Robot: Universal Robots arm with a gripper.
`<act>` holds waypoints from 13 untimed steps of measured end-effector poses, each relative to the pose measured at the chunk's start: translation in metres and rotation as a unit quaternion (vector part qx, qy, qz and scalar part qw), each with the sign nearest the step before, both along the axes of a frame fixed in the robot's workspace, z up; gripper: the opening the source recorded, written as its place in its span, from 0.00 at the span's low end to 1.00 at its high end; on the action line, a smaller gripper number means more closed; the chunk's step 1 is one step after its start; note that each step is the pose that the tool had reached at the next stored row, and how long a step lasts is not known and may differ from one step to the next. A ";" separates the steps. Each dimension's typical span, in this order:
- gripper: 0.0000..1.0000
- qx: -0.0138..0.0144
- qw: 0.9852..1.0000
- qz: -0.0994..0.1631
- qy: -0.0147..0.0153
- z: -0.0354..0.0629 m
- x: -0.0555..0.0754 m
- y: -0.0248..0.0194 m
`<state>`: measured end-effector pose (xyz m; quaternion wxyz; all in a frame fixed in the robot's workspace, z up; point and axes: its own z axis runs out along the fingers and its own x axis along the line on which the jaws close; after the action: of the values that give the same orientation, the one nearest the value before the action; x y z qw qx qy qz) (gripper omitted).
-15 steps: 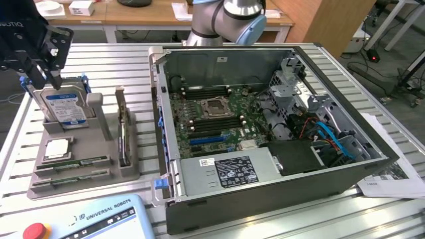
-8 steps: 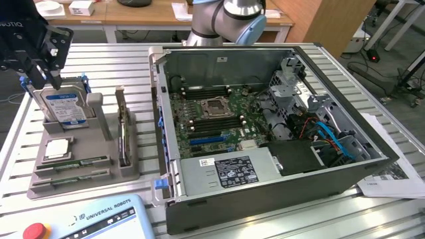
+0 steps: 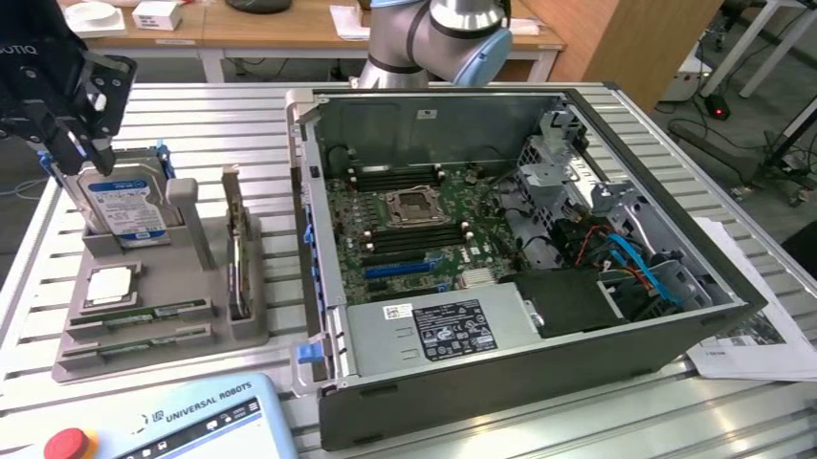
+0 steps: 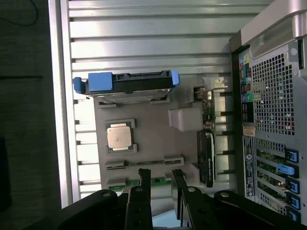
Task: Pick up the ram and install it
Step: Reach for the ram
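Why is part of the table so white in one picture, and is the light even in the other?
Wrist view: light glares off the table slats beside the tray, bleaching them white, while the end effector is dark. Exterior view: lighting is fairly even, with the end effector a dark shape against the pale table.

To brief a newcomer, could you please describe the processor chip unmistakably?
Beside the open computer case lies a grey tray. Between its upright hard drive and narrow green sticks sits the processor chip: square and silver, unlike anything around it.
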<state>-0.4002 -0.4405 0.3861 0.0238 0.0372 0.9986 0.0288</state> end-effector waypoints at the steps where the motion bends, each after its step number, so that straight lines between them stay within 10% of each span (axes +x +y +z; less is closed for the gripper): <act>1: 0.31 0.000 1.000 0.000 0.000 0.0000 0.000 -0.0007; 13: 0.45 0.000 1.000 0.000 0.000 0.0000 -0.002 -0.0135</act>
<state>-0.4026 -0.4539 0.3861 0.0238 0.0373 0.9986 0.0288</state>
